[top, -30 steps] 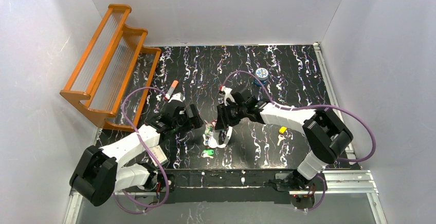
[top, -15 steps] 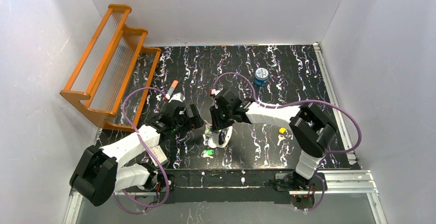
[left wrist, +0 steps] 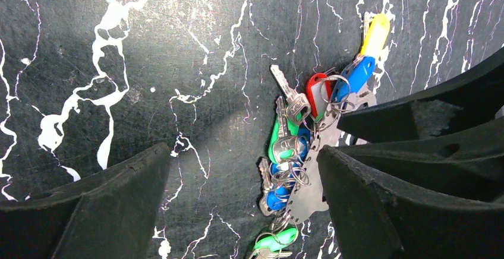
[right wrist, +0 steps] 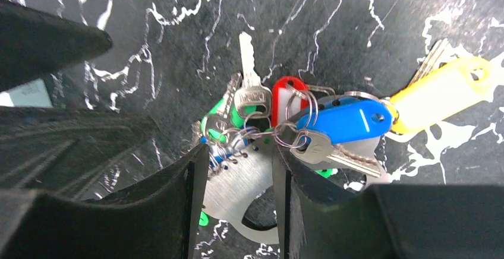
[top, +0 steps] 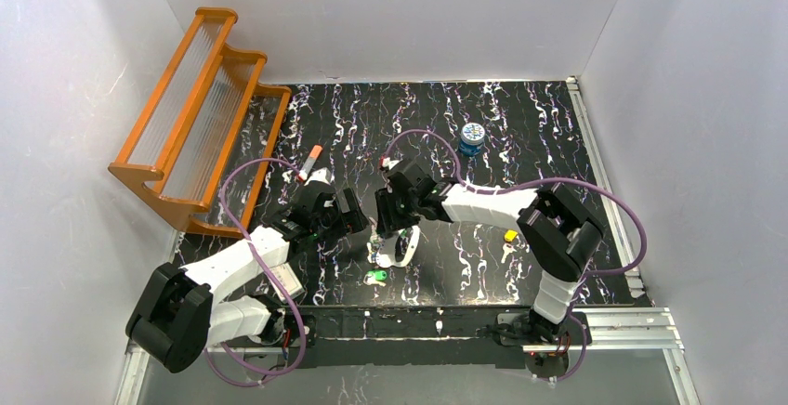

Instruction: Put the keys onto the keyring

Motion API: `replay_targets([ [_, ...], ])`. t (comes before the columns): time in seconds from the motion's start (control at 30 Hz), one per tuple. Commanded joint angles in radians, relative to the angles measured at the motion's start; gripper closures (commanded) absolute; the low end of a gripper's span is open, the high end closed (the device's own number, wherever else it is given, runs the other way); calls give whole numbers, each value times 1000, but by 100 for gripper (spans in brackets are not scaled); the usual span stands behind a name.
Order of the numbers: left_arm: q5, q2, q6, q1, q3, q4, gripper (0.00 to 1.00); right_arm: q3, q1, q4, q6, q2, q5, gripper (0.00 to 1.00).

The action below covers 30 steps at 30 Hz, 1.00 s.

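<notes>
1. Table (top: 520,145): black top with white veining, walled in white on three sides.
2. Rack (top: 200,108): orange, stepped, with clear ribbed panels, at the far left; its near end lies behind the left arm's cable.
3. Left gripper (left wrist: 242,152): low over the table centre, fingers wide apart and holding nothing. The key bunch lies between them, just inside the right-hand finger.
4. Right gripper (right wrist: 238,152): pointing down at the same spot. Its fingers are partly apart and straddle the flat metal of the keyring. Whether they press on it cannot be told.
5. Keyring (right wrist: 235,188): at the table centre. From above it is a pale oval loop, its far end hidden under the right gripper. From the wrist it is a silvery plate, flanked by the fingers and partly hidden behind the right-hand one.
6. Keys (left wrist: 284,146): green, blue, red and yellow heads on small wire rings, crowded along the keyring. They overlap too much to count.
7. Loose green key (top: 376,277): near the front edge.
8. Loose yellow key (top: 510,235): to the right, well apart; detail too small to read.
9. Blue tin (top: 473,137): near the back, a little right of centre, patterned lid.
10. Orange-tipped tube (top: 309,161): partly behind the left arm.
</notes>
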State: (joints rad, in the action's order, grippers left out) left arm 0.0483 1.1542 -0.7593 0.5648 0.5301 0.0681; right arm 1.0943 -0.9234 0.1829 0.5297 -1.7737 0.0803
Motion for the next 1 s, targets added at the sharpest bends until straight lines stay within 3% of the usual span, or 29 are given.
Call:
replay_targets([
  [0.0, 3, -11, 4, -3, -11, 24, 8, 25, 48, -110, 76, -10, 66, 48],
  [0.3, 5, -6, 10, -4, -10, 30, 9, 15, 103, -142, 82, 2, 129, 56],
  [0.57, -139, 37, 5, -4, -30, -111, 26, 28, 101, -71, 13, 35, 133, 60],
  [0.8, -311, 142, -63, -2, -56, -305, 35, 22, 101, -44, -8, 48, 141, 63],
  [0.97, -341, 167, -81, 4, -57, -359, 41, 9, 101, -38, -26, 71, 157, 69],
])
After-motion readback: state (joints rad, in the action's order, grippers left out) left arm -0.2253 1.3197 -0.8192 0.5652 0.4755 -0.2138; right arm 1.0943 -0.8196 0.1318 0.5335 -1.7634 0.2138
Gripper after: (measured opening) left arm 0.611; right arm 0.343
